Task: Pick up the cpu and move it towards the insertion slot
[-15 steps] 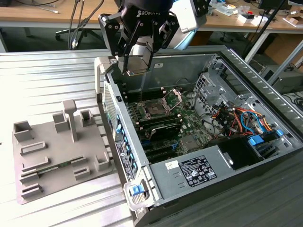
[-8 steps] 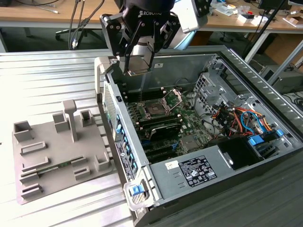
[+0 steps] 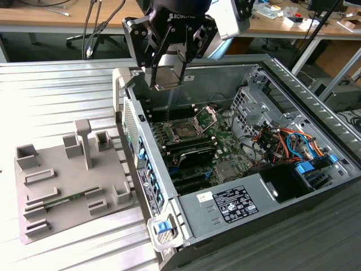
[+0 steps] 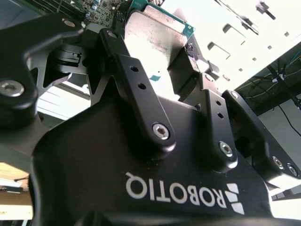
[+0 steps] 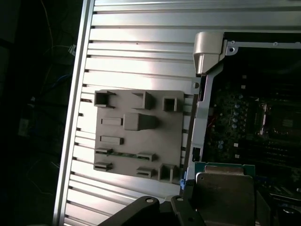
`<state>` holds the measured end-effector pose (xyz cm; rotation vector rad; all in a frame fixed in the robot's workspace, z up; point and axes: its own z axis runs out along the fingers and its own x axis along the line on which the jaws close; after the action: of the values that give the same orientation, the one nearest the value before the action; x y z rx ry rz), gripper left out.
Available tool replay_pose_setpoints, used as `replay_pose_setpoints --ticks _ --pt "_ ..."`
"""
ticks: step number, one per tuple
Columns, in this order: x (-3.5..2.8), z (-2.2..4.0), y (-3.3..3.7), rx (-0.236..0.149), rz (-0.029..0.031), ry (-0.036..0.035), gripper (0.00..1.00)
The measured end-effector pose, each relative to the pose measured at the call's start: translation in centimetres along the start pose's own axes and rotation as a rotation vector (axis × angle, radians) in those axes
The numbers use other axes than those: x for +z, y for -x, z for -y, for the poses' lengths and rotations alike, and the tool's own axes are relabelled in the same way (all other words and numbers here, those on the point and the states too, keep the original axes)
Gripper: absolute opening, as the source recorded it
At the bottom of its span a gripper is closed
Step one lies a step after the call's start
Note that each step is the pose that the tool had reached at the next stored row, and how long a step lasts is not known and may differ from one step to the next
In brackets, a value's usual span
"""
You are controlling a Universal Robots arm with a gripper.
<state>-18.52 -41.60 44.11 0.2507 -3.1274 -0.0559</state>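
The chip (image 3: 168, 76) is being held by its edges in the gripper (image 3: 167, 81), closed firmly on it, high above the open computer case (image 3: 293, 84) so that its wall is being cleared, well apart from the socket (image 3: 185, 129).

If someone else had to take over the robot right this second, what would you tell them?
The end effector is shut on the cpu and holds it in the air.
The cpu is above the wall of the open computer case, on the exterior view's left.
The insertion slot is inside the case. Its bracket looks raised.
Done: the cpu is picked up.
Left: the cpu is not over the slot yet.
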Motion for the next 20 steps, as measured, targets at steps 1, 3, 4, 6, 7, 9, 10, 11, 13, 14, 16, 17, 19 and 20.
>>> replay_pose_setpoints --ticks 1,3,4,6,7,9,10,11,13,14,16,17,19,20 --pt "0.0 0.01 0.04 0.0 0.0 0.0 0.55" --pt "0.01 0.02 0.1 0.0 0.0 0.0 0.55" --pt "0.01 0.02 0.13 0.0 0.0 0.0 0.55" --pt "0.02 0.04 0.21 0.0 0.0 0.0 0.55" --pt "0.02 0.04 0.24 0.0 -0.0001 0.0 0.55" --pt "0.04 0.06 0.35 0.0 0.0 0.0 0.55" --pt "0.04 0.06 0.38 0.0 -0.0001 0.0 0.55" --pt "0.05 0.07 0.41 0.0 0.0 0.0 0.55" --pt "0.06 0.08 0.48 0.0 0.0 0.0 0.55" --pt "0.07 0.09 0.53 0.0 0.0 0.0 0.55" --pt "0.08 0.1 0.6 0.0 -0.0001 0.0 0.55" --pt "0.09 0.11 0.64 0.0 0.0 0.0 0.55" --pt "0.1 0.12 0.72 0.0 0.0 0.0 0.55" --pt "0.1 0.13 0.76 0.0 -0.0001 0.0 0.55"
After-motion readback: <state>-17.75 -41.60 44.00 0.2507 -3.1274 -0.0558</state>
